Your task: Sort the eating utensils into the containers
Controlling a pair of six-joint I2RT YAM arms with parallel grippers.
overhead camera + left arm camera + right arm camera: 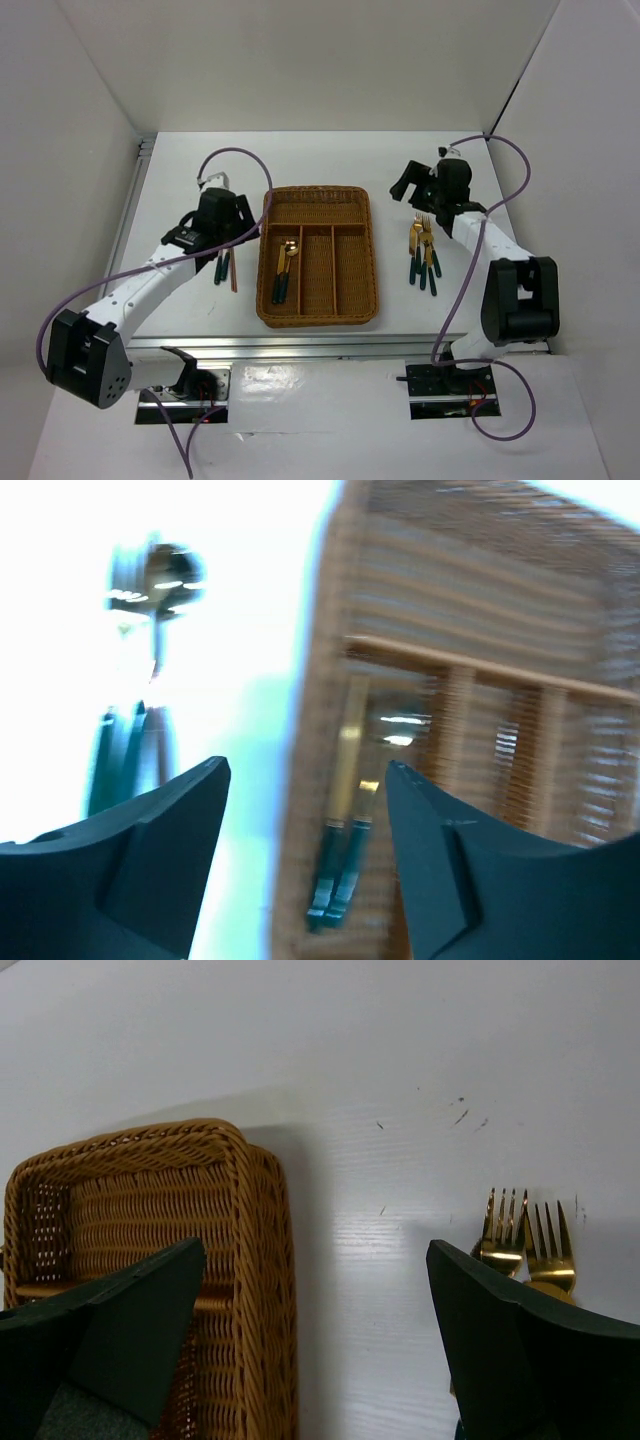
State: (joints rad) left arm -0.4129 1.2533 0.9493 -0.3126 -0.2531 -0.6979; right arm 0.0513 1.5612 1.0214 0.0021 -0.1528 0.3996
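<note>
**Left pincer** [305, 768]: the jaws stand apart with nothing between them. It hangs over the left wall of the wicker tray [320, 190], at the tray's far-left part. The left wrist view is blurred, so finer contact cannot be told.

**Right pincer** [315, 1260]: spread wide and empty. It hangs above the bare surface [180, 170] between the tray's far-right corner and the forks [423, 252].

**Tray contents:** two utensils [284, 268], gold-headed with green handles, lie lengthwise in the leftmost long slot. The other slots appear bare.

**Unsorted items:**
- A small loose pile [224, 268] lies on the surface just left of the tray. It is partly covered by the left arm.
- The forks lie in a cluster to the right of the tray, apart from it.

**Governing relation:**
- The loose pile lies to the left of the left pincer and slightly nearer the arm bases.
- The pile's long axis runs parallel to the tray's long slots, with handles toward the near edge.
- The left arm is plainly the closer arm to this pile.
- The forks lie on the same axis with tines pointing away, on the near side of the right pincer. In my judgement they fall to the right arm.
</note>
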